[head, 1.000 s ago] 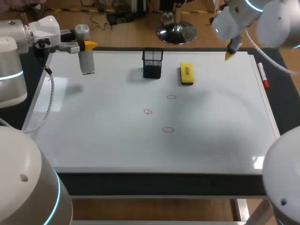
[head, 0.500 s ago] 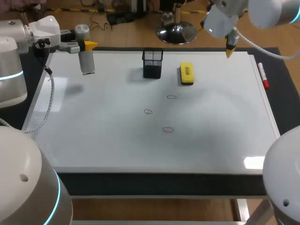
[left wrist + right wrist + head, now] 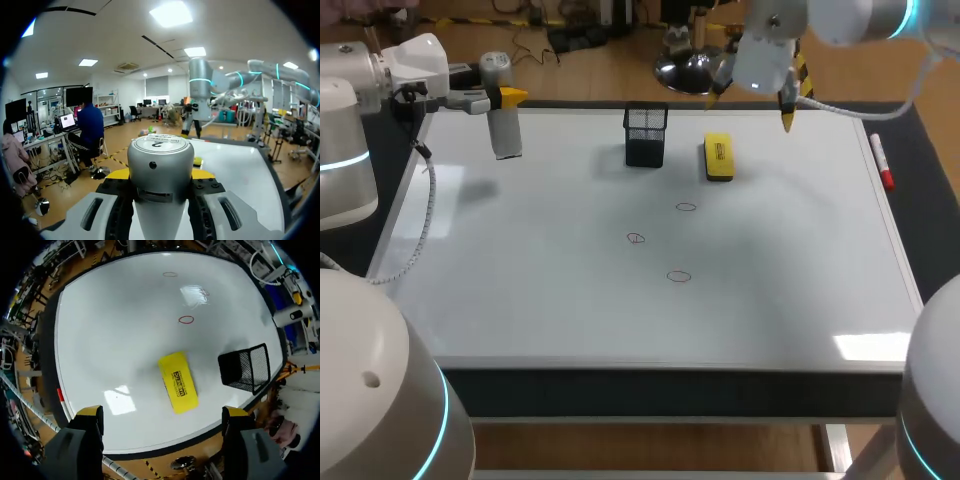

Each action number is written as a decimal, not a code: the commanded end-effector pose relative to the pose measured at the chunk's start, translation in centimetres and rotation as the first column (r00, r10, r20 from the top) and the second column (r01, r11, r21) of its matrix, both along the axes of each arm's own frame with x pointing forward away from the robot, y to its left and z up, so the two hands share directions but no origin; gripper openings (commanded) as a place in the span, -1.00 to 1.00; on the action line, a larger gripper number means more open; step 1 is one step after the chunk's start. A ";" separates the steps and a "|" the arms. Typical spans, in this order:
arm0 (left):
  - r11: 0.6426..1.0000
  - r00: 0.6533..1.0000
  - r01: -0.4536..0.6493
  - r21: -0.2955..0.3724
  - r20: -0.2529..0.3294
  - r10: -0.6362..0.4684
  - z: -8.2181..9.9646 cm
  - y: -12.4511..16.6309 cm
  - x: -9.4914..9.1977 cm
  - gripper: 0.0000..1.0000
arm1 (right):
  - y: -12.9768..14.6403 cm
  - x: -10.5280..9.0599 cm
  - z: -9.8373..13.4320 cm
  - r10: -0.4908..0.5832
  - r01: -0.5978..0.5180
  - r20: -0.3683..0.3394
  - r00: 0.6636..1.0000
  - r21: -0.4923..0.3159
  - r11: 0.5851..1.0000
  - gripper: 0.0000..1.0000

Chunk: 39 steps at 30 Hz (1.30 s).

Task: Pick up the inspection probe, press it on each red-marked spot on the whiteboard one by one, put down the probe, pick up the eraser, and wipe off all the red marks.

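Black wire-mesh cup (image 3: 646, 135), square, upper centre of glossy whiteboard (image 3: 520, 280); flat yellow eraser (image 3: 718, 158) just beside. Left pincer (image 3: 500, 98) pinching grey cylindrical probe (image 3: 506, 135); right pincer (image 3: 752, 100) spread wide.

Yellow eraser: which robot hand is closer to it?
Right. The right gripper hangs open just behind the eraser, over the whiteboard's far edge. The left gripper is away at the far left corner, past the mesh cup, shut on the probe.

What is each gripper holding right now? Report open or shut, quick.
Left gripper: shut on the inspection probe.
Right gripper: open, holding nothing.
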<state>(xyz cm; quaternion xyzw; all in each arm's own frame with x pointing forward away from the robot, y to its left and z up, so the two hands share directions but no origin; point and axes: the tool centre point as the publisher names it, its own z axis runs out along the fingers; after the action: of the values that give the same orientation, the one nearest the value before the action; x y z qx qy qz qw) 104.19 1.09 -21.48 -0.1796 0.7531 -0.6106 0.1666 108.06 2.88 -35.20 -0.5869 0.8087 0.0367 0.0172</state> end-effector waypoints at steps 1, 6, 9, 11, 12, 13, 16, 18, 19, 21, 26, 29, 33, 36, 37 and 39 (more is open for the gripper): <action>1.000 1.000 -0.001 0.000 0.001 0.001 0.1 0.0 0.0 -1.00 | 1.0 -0.2 -1.0 0.162 -0.165 -0.035 0.986 -0.177 0.970 1.00; 1.000 1.000 -0.001 0.000 0.001 0.001 0.1 0.0 0.0 -1.00 | 1.7 -0.5 -1.9 0.236 -0.238 -0.027 0.971 -0.160 0.958 1.00; 1.000 1.000 -0.001 0.000 0.001 0.001 0.1 0.0 0.0 -1.00 | 1.7 -0.3 -2.7 0.240 -0.243 -0.039 0.970 -0.150 0.958 1.00; 1.000 1.000 -0.001 0.000 0.001 0.001 0.1 0.0 0.0 -1.00 | 1.6 -0.2 -3.2 0.237 -0.241 -0.052 0.970 -0.125 0.962 1.00; 1.000 1.000 -0.001 0.000 0.001 0.001 0.1 0.0 0.0 -1.00 | 1.6 -0.1 -3.4 0.230 -0.236 -0.057 0.971 -0.127 0.964 1.00; 1.000 1.000 -0.001 0.000 0.001 0.001 0.1 0.0 0.0 -1.00 | 1.7 -0.1 -3.8 0.236 -0.241 -0.058 0.970 -0.128 0.962 1.00; 1.000 1.000 -0.001 0.000 0.001 0.001 0.1 0.0 0.0 -1.00 | 1.9 -0.1 -4.8 0.239 -0.246 -0.065 0.969 -0.118 0.962 1.00; 1.000 1.000 -0.001 0.000 0.001 0.001 0.1 0.0 0.0 -1.00 | 2.0 -0.1 -5.4 0.245 -0.248 -0.046 0.968 -0.078 0.966 1.00; 1.000 1.000 -0.001 0.000 0.001 0.001 0.1 0.0 0.0 -1.00 | 2.0 -0.1 -5.7 0.236 -0.239 -0.045 0.971 -0.087 0.967 1.00; 1.000 1.000 -0.001 0.000 0.001 0.001 0.1 0.0 0.0 -1.00 | 2.2 0.0 -6.3 0.229 -0.232 -0.040 0.973 -0.081 0.969 1.00; 1.000 1.000 -0.001 0.000 0.001 0.001 0.1 0.0 0.0 -1.00 | 2.7 0.0 -6.8 0.240 -0.241 -0.022 0.970 -0.073 0.968 1.00; 1.000 1.000 -0.001 0.000 0.001 0.001 0.1 0.0 0.0 -1.00 | 2.9 0.1 -7.0 0.244 -0.244 -0.012 0.970 -0.067 0.967 1.00; 1.000 1.000 -0.001 0.000 0.001 0.001 0.1 0.0 0.0 -1.00 | 3.1 0.1 -7.3 0.250 -0.250 -0.010 0.968 -0.063 0.966 1.00; 1.000 1.000 -0.001 0.000 0.001 0.001 0.1 0.0 0.0 -1.00 | 3.2 0.0 -7.4 0.254 -0.254 -0.010 0.967 -0.061 0.965 1.00; 1.000 1.000 -0.001 0.000 0.001 0.001 0.1 0.0 0.0 -1.00 | 3.2 -0.1 -7.5 0.255 -0.255 -0.010 0.967 -0.063 0.965 1.00; 1.000 1.000 -0.001 0.000 0.001 0.001 0.1 0.0 0.0 -1.00 | 3.2 -0.1 -7.6 0.253 -0.253 -0.014 0.967 -0.066 0.965 1.00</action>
<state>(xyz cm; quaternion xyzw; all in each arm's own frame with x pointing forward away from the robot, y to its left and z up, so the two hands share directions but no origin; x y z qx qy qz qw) 104.19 1.09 -21.48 -0.1796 0.7531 -0.6106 0.1666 107.93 6.08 -42.84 -0.6856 0.7278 0.0150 -0.0070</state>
